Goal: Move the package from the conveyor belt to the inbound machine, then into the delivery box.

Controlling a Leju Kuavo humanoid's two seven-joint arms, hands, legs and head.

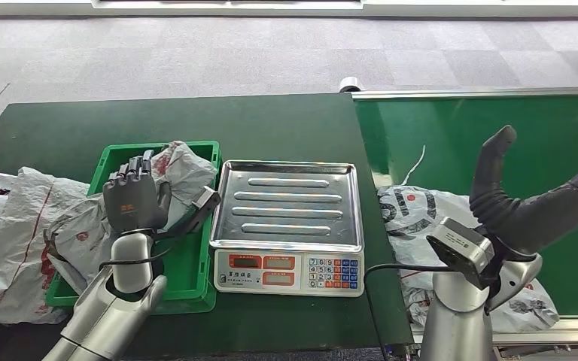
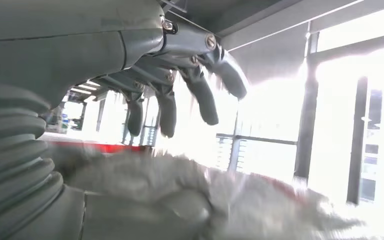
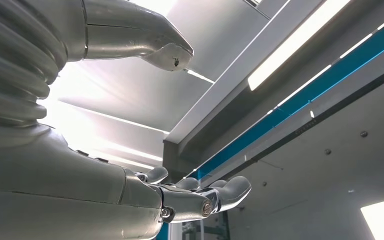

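Left hand (image 1: 134,201) is raised palm-away over the green delivery box (image 1: 113,156), fingers extended and slightly apart, holding nothing; its forearm enters from the 7 o'clock edge of the head view. The left wrist view shows the dark fingers (image 2: 200,97) hanging loosely spread, not touching the crumpled white bag (image 2: 190,200) blurred beneath them, which the head view cannot confirm as a clear gap. A white bagged package (image 1: 181,169) lies in the box at the hand's 1 o'clock, just beside the fingers. Right hand (image 1: 534,203) stands lifted at the 3 o'clock side of the head view, thumb pointing up and fingers stretched out toward the frame edge, widely parted and empty. The right wrist view, angled up at ceiling lights, shows the thumb (image 3: 145,47) well apart from the fingertips (image 3: 230,190), nothing between them. Below this hand a white package (image 1: 421,214) with red print rests on the green conveyor belt (image 1: 497,135), at the belt's near left corner. The scale (image 1: 287,218), its steel tray bare, sits between box and belt on the dark table (image 1: 196,120). Further white bags (image 1: 15,226) lie piled at 9 o'clock, beside the box.
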